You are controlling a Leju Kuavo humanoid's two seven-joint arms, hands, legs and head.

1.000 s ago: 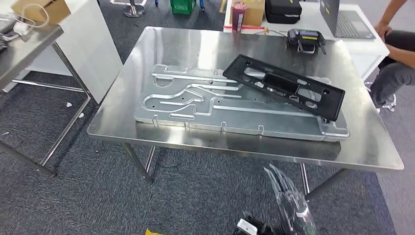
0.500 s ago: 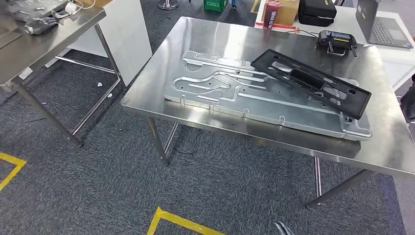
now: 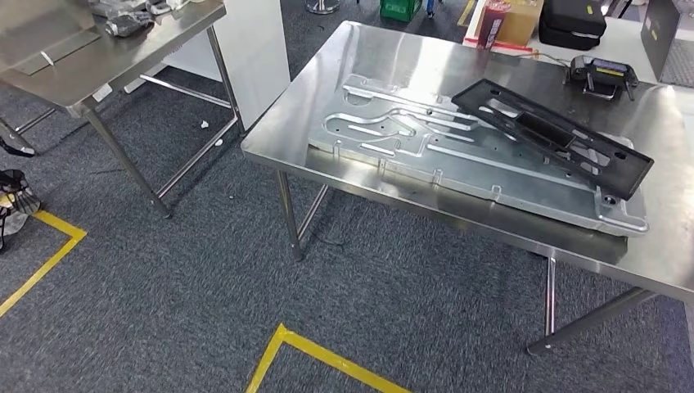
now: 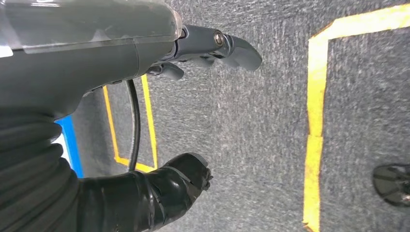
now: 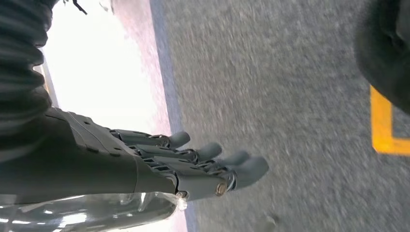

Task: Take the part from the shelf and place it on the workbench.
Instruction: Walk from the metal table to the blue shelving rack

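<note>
A long black plastic frame part lies tilted across a large silver stamped metal plate on the steel workbench at the upper right of the head view. My left hand hangs over grey carpet, its fingers apart from the dark thumb and nothing between them. My right hand also hangs above the carpet, fingers stretched out and holding nothing.
A second steel table with small items stands at the upper left. Yellow floor tape marks the carpet. A red can and a black case sit behind the workbench, and a handheld device sits on its far edge.
The whole picture has shifted as the camera turned left: the workbench has slid to the right and the second table has come further into view. The parts on the workbench stay put.
</note>
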